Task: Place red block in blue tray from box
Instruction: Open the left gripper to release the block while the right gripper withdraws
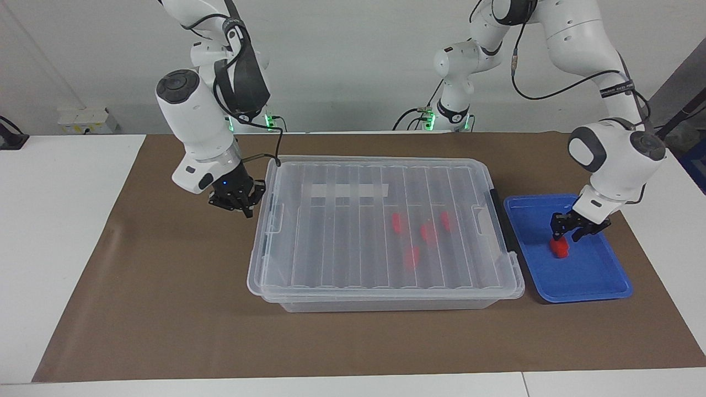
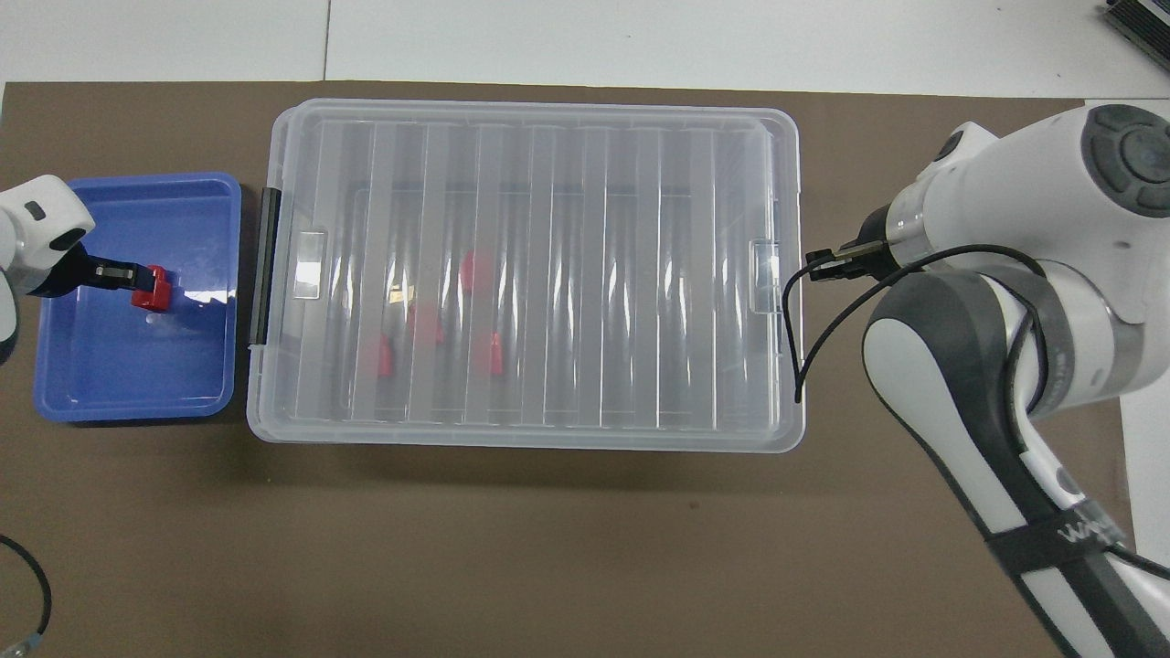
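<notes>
Closest to the camera: brown paper mat (image 1: pixel 165 309) spread over a white table (image 1: pixel 55 220), carrying everything else. Small bright red chunky plastic block (image 1: pixel 561 247), resting on the floor of the shallow blue plastic tray with rounded corners (image 1: pixel 584 286), roughly mid-tray and a little toward the robots. Left pincer (image 1: pixel 568 234) directly over that block, fingers parted above it, clear of its top. Left arm reaching down over the tray from the left arm's end of the table.

Just beside the tray, toward the middle of the table: large clear plastic storage box (image 1: pixel 380 298), lid shut, ribbed and see-through, with a black latch (image 1: pixel 501 220) at the end next to the tray. Four more red blocks (image 1: pixel 423 231) dimly visible through the lid, clustered in the half of the box nearer the tray.

At the box's end toward the right arm: right pincer (image 1: pixel 238 200), held high near the lid's edge, above the mat. Finger spacing cannot be told. Black cable (image 2: pixel 804 347) looping from the right wrist past that end of the box.
</notes>
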Robot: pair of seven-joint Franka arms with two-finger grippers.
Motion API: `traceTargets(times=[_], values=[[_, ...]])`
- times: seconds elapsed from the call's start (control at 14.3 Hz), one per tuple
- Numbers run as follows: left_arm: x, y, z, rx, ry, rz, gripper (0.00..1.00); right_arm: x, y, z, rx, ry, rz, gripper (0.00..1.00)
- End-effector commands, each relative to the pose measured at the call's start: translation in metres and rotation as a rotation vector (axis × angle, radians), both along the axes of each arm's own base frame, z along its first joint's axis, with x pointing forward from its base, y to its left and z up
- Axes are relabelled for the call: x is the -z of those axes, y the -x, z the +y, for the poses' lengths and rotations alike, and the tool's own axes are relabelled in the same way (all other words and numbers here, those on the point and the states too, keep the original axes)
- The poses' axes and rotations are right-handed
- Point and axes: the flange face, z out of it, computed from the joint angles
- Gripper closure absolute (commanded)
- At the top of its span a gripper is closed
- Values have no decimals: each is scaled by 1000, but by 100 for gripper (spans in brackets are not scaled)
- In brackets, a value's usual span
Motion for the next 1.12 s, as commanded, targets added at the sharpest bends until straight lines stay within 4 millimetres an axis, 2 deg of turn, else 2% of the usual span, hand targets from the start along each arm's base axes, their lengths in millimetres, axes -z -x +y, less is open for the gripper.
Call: traceTargets(times=[0.0,0.14,0.21,0.28,0.35,0.49,0.56,0.63,0.7,0.84,1.05], values=[[-33,8,-7,11,13,24,46,-21,12,-25,108,-16,21,100],[-57,13,-15,20,15,44,46,-34,19,-39,191,0,33,100],[-76,15,-22,29,15,49,46,-38,22,-47,241,2,46,100],[-99,16,-31,43,17,66,46,-47,26,-65,289,2,44,70],[-126,16,-38,55,18,78,46,-52,29,-73,311,1,43,32],[-177,21,-49,57,20,95,45,-66,36,-79,337,2,58,7],[-200,30,-53,53,17,82,42,-73,37,-84,345,13,60,3],[-224,41,-66,69,10,52,17,-83,37,-89,346,41,55,3],[-236,51,-71,76,7,42,0,-94,38,-93,351,63,51,2],[-237,54,-82,96,8,54,0,-110,40,-96,354,76,52,2],[-230,59,-85,132,1,47,0,-135,38,-102,380,73,37,2]])
